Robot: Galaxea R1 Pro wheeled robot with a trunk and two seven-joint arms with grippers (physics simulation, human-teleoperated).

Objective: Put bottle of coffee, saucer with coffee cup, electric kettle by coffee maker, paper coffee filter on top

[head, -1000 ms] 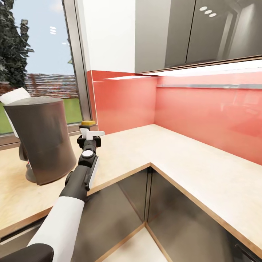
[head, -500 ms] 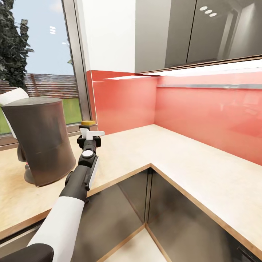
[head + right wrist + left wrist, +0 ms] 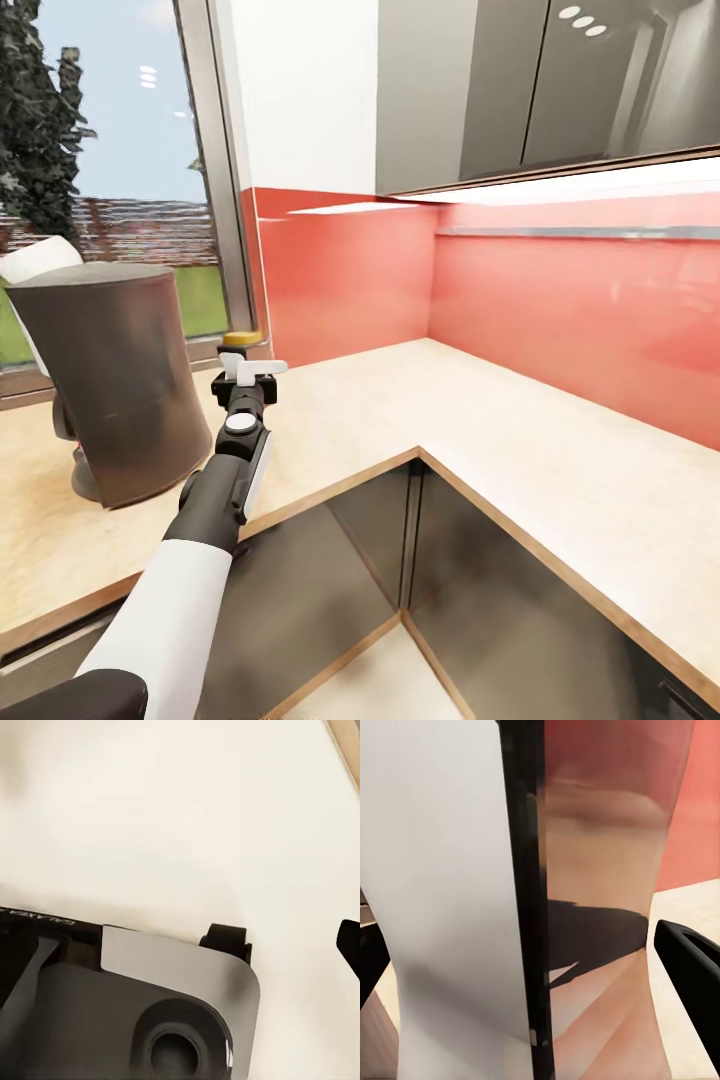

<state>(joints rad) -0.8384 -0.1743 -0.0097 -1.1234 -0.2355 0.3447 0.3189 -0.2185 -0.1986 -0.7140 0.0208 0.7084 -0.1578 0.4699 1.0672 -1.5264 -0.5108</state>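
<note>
Holding a small dark bottle of coffee with a yellow-gold cap [image 3: 243, 339] at the far end of the outstretched left arm, the left gripper [image 3: 246, 368] is clenched on it.

In the left wrist view the bottle's pale label and dark body sit between the two black fingers [image 3: 694, 975], seen very close. The bottle hangs over the light beige wood-grain kitchen countertop [image 3: 520, 440], just beside the tall dark grey coffee maker [image 3: 110, 380] near the window. Whether its base touches the slab cannot be told. Judged risks: letting go while it is above the surface or tilted could topple it, and a sideways drift could knock the machine. The right gripper's state cannot be told; its wrist view looks down on pale floor and the robot's base [image 3: 127, 1012].
</note>
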